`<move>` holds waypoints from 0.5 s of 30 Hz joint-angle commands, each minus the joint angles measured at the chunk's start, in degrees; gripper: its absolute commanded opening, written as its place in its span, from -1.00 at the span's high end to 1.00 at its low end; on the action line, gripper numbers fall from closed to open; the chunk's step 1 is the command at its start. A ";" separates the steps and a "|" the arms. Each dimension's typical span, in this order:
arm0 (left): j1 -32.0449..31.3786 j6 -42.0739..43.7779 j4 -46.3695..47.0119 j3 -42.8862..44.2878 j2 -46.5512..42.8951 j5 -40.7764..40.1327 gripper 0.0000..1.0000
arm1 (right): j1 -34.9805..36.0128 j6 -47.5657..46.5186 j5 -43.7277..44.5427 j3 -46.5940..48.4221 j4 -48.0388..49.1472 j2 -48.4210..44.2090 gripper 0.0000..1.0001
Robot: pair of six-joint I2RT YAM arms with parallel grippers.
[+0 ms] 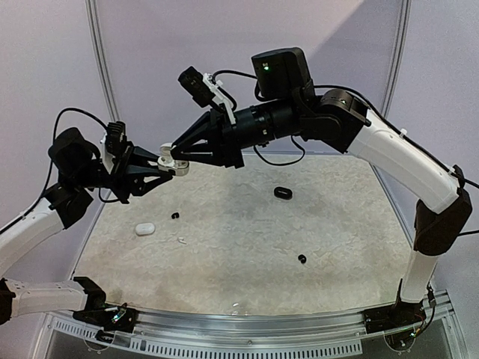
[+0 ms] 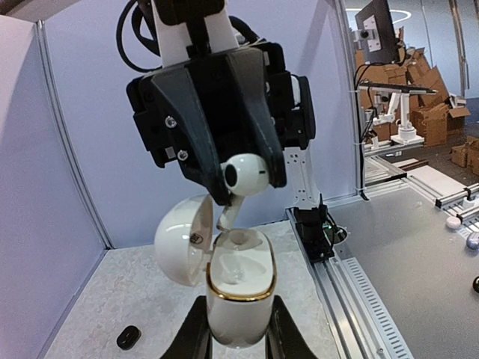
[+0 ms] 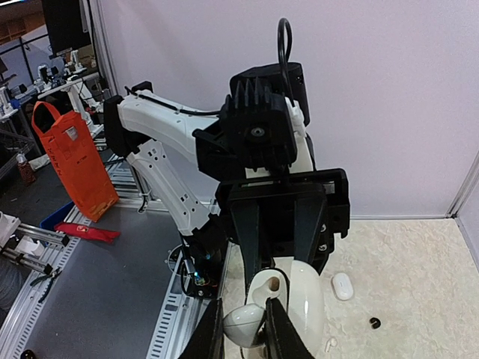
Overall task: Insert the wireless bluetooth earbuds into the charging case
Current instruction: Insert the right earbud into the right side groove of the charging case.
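Note:
In the air above the table's far left, my left gripper is shut on a white charging case with a gold rim, held upright. Its lid hangs open at the back. Both wells look empty. My right gripper is shut on a glossy white earbud. That earbud hangs just above the case, and its stem tip reaches the rim of the far well. In the top view the two grippers meet tip to tip, left gripper below right gripper.
On the table lie a closed white case, a black case, two black earbuds and a loose white earbud. The right arm spans the back of the table.

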 commanded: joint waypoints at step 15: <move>-1.12 2.62 0.07 -1.61 -0.54 -0.91 1.00 | 0.57 -2.42 5.40 -0.60 -8.03 -1.76 1.00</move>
